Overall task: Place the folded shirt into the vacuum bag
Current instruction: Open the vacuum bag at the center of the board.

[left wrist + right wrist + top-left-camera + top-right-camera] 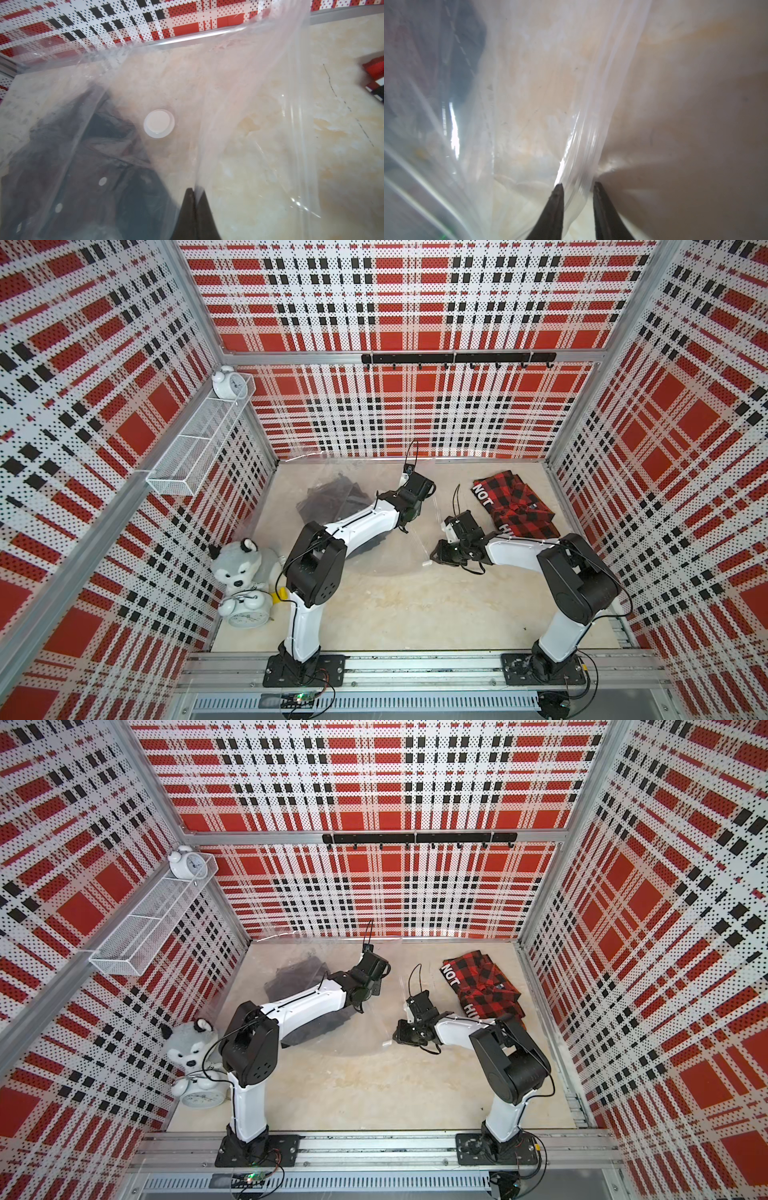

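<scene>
Plaid red, black and white walls [415,302] enclosed a beige marbled worktop [395,614]; a mesh shelf [195,456] and hook rail [457,358] hung on them.

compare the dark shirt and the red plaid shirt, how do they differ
The dark shirt is plain and dark; the red plaid shirt is red and black check with white lettering. The dark shirt lies inside the vacuum bag; the red plaid shirt lies outside it, straight on the table. Both lie on the table's far half.

Husky plush [239,568] touching white alarm clock [248,614]; second clock [227,383] in wire shelf [195,452]; hook rail [457,358] on back wall [415,302].
</scene>
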`<state>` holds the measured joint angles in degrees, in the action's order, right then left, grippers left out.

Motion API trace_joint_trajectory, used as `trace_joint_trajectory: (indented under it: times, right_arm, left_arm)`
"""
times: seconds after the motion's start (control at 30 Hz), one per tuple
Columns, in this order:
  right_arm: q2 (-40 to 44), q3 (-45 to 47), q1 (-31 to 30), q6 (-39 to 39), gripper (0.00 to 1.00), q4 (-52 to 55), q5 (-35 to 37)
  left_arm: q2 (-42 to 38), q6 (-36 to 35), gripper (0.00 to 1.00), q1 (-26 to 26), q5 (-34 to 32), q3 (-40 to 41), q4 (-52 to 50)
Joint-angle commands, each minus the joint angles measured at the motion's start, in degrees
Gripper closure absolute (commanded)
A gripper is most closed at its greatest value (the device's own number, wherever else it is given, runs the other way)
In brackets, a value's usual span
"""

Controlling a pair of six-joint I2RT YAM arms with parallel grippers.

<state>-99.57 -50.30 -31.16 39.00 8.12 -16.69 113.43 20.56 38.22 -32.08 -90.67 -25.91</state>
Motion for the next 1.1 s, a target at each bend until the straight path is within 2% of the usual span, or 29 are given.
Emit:
trace_joint_trajectory:
  times: [0.0,0.17,0.3,0.5,0.67,0.77,0.83,0.97,1.07]
  right_arm:
    - [2.52,0.92,0.3,-1.81,0.72,4.71,8.58]
    - [3.14,1.09,0.48,-2.43,0.66,4.54,8.37]
    - [4.31,-0.15,0.83,-4.27,0.5,3.21,5.36]
    - [6.19,-5.95,4.76,-9.92,0.29,4.78,7.7]
    - [2.14,-14.23,7.86,-14.31,0.14,0.24,3.63]
    - [-3.59,-22.46,7.93,-16.17,0.11,0.76,2.88]
    - [-8.05,-28.73,8.03,-16.33,0.11,3.37,5.36]
    - [-17.32,-41.19,9.54,-14.48,0.15,11.47,10.66]
    - [-21.6,-45.68,11.31,-13.78,0.18,13.3,12.15]
  left_arm:
    - [-5.51,0.11,1.0,-1.11,-3.53,-1.04,-1.39]
    - [-7.69,-0.04,1.0,-1.19,-4.53,-1.79,-4.85]
    - [-6.59,0.21,1.0,-0.93,-3.08,-1.7,-5.19]
    - [-2.62,-0.42,1.0,0.08,0.15,-3.33,-5.82]
    - [-0.6,-1.74,1.0,0.04,3.29,-4.87,-5.87]
    - [0.47,-2.1,1.0,-0.07,4.48,-5.7,-5.82]
    - [1.13,-2.12,1.0,-0.16,5.4,-6.05,-5.74]
    - [0.95,-2.06,1.0,-0.38,5.74,-5.26,-5.35]
    - [0.8,-1.55,1.0,-0.75,6.8,-4.43,-4.2]
